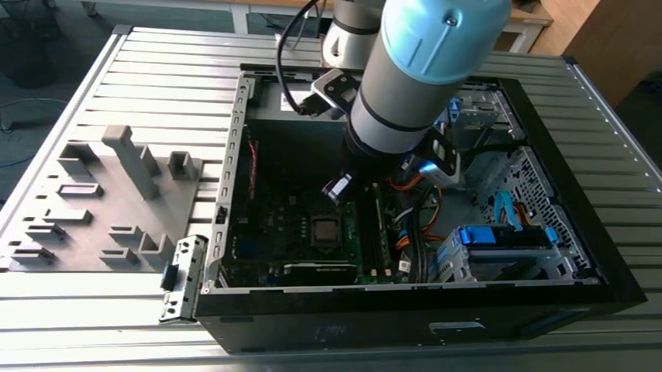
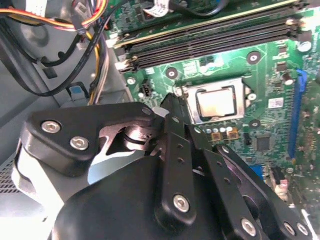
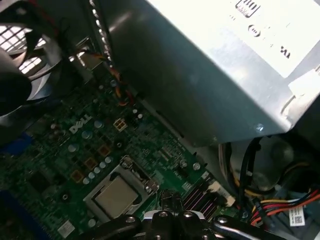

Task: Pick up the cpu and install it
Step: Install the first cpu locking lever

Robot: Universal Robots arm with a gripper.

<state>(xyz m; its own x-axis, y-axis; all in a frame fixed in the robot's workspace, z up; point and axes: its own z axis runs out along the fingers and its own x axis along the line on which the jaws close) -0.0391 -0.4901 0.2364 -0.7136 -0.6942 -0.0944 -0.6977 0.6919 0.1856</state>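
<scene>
Status: the cpu already lies flat inside its metal-framed socket on the motherboard, so placement looks done; whether the socket frame is latched cannot be told from these views. Going from the exterior view's left to its right: a grey fixture tray with moulded slots, nothing of the task seen in it, rests on the slatted table; next comes the open computer case, holding the motherboard with the cpu near the middle of its floor; further right are orange and black cables and a blue-tabbed drive bay. The gripper hangs above the board just beside the socket, apart from the chip; its fingers appear drawn together and hold nothing. In the first wrist view the silver power-supply box occupies one corner of the case above the cpu.
</scene>
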